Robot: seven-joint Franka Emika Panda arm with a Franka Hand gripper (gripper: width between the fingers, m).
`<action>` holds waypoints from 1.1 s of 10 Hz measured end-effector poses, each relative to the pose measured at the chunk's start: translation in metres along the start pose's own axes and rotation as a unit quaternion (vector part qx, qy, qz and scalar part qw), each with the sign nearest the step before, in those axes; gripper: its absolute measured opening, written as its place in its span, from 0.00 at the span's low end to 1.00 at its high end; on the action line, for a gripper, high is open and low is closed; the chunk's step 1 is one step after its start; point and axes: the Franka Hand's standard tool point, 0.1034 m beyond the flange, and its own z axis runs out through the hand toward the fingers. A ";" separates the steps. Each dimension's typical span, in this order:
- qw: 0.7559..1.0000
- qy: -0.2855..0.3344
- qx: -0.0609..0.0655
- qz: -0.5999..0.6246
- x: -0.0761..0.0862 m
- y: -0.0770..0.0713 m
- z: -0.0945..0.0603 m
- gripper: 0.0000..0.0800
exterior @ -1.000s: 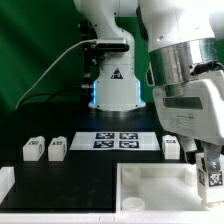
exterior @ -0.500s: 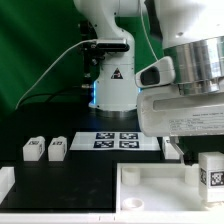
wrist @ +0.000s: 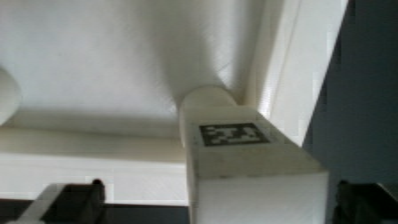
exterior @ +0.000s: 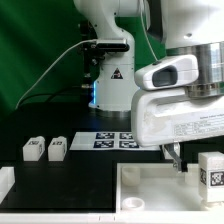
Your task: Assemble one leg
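A leg (exterior: 211, 170), a small white block with a square tag, stands upright in the near right corner of the large white tray (exterior: 150, 188). In the wrist view the same leg (wrist: 240, 150) rises between my fingers, against the tray's raised rim. My gripper (exterior: 192, 156) is open just above and around it; one dark fingertip (exterior: 176, 156) shows to the exterior view's left of the leg. In the wrist view the gripper (wrist: 217, 205) has its fingers (wrist: 75, 200) wide of the leg's sides. Two more legs (exterior: 33, 148) (exterior: 57, 148) lie at the left.
The marker board (exterior: 125, 140) lies behind the tray, in front of the robot base (exterior: 112, 85). Another white part (exterior: 5, 183) sits at the exterior view's left edge. My wrist housing fills the upper right of the exterior view.
My gripper has let go of the leg and opened. The leg now stands by itself in the tray's corner, and the hand has turned and shifted left.
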 end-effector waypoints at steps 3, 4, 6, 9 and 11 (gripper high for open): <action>0.998 0.000 0.002 0.068 0.000 -0.001 0.001 0.36; 0.993 -0.001 0.004 0.116 0.000 -0.002 0.001 0.36; 0.960 -0.001 0.016 0.278 0.002 -0.001 0.001 0.36; 0.834 -0.001 0.011 0.551 0.003 -0.003 0.003 0.36; 0.737 -0.008 0.024 0.675 0.003 -0.002 0.003 0.37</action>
